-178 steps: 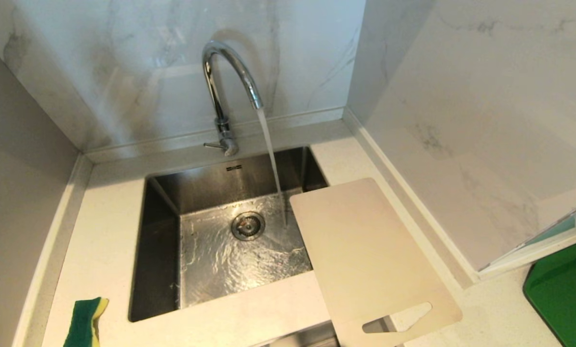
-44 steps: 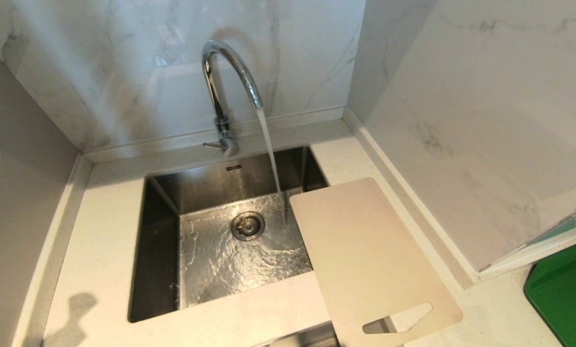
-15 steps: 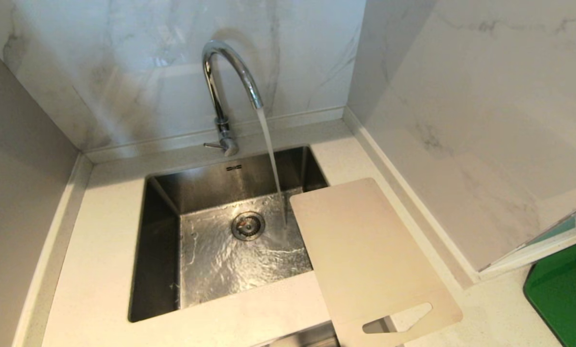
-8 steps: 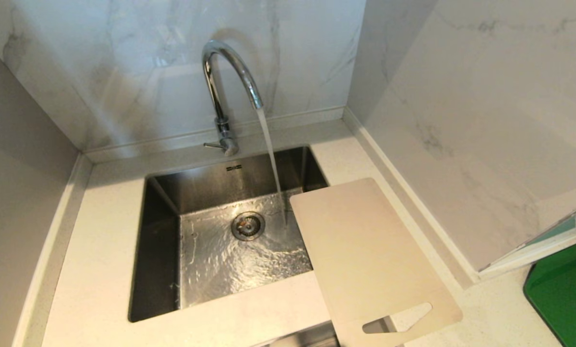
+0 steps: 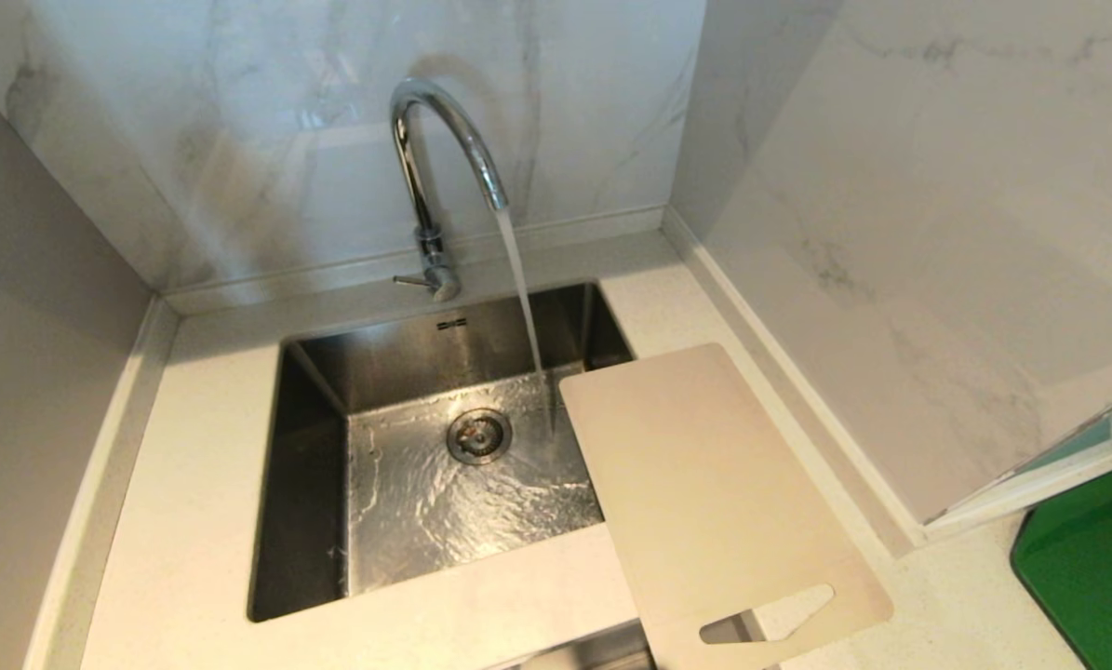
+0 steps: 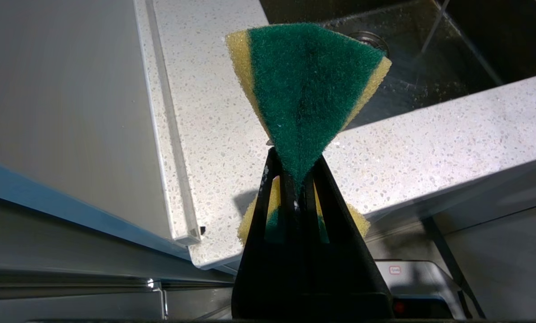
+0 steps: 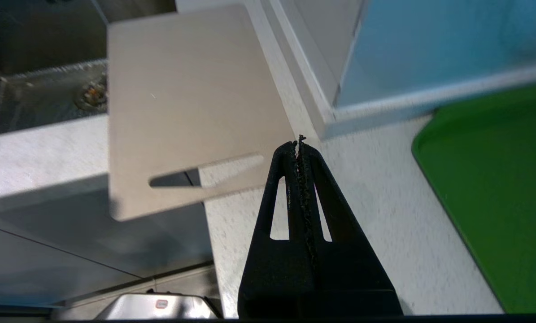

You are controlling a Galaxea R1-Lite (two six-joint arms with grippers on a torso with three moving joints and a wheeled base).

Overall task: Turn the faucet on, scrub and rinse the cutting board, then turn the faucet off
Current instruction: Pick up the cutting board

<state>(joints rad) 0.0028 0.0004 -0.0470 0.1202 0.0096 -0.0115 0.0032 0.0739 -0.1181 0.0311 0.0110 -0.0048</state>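
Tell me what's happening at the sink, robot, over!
Left gripper shut on sponge, off the counter's front edge. Right gripper shut, empty, near cutting board. Faucet running into sink. Nothing blocking.

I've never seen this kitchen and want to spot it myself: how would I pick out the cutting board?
Find the steel sink set into the pale counter, with water running from the chrome faucet. The cutting board lies flat on the sink's right edge, one corner jutting over the basin. It is thin, beige, with a handle slot at its near end, unlike the dark green mat further right.
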